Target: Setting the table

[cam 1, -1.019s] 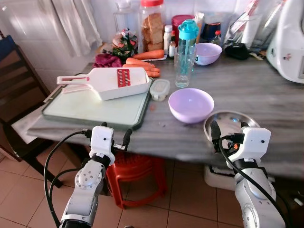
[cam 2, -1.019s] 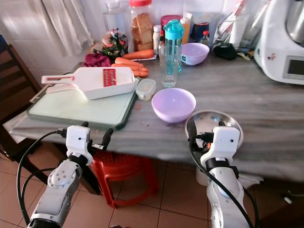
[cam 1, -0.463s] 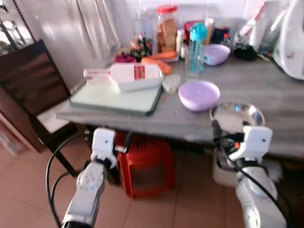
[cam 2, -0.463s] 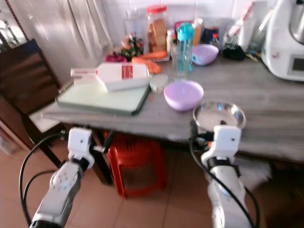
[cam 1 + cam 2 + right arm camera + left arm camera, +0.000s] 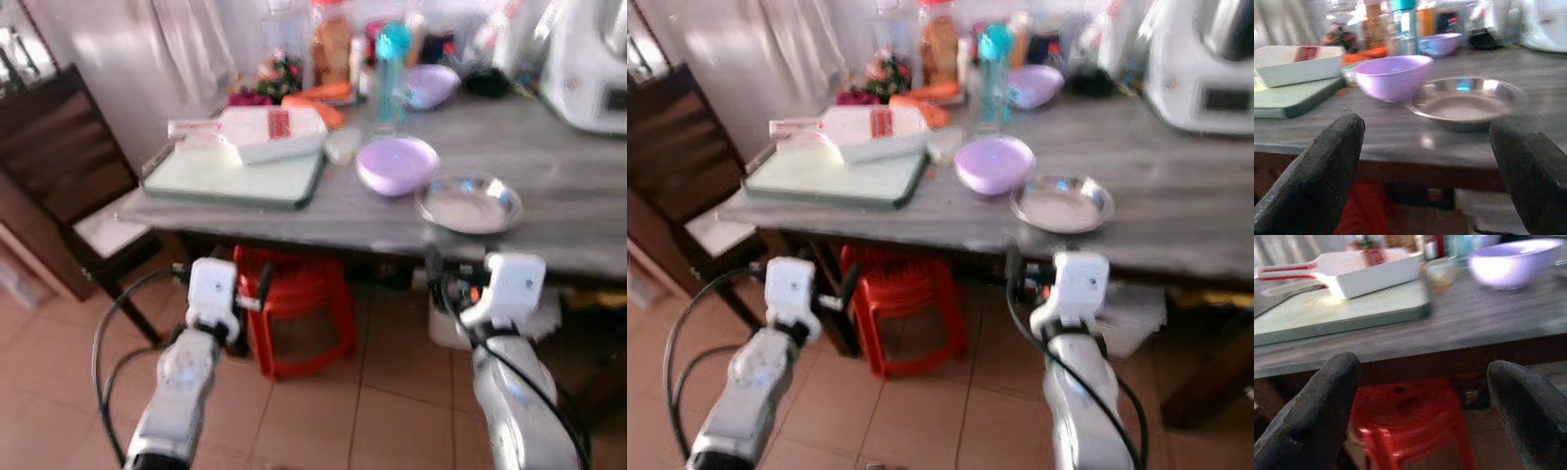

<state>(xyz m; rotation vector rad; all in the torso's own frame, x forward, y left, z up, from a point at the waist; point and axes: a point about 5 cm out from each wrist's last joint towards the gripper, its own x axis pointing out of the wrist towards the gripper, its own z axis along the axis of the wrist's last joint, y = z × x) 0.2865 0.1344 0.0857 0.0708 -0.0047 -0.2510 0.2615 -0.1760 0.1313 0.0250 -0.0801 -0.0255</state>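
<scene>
Left eye view, nearest: two grippers, left gripper (image 5: 238, 294) and right gripper (image 5: 448, 290), both held in front of the table edge, fingers spread apart and holding nothing. Under the table, one red stool (image 5: 296, 311) on a tiled floor (image 5: 372, 411). On the grey table (image 5: 568, 220): one steel plate (image 5: 469, 202) near the front edge, one lilac bowl (image 5: 396, 164) just beside it, one pale green cutting board (image 5: 235, 177) bearing one white slicer (image 5: 257, 134). Farther back: one second lilac bowl (image 5: 433, 85), one teal-capped bottle (image 5: 391, 61), carrots (image 5: 318, 98), one jar (image 5: 331, 39). One dark chair (image 5: 69, 186) at the left. The white appliance (image 5: 588, 61) is cut off at the frame edge; rear items are blurred.
</scene>
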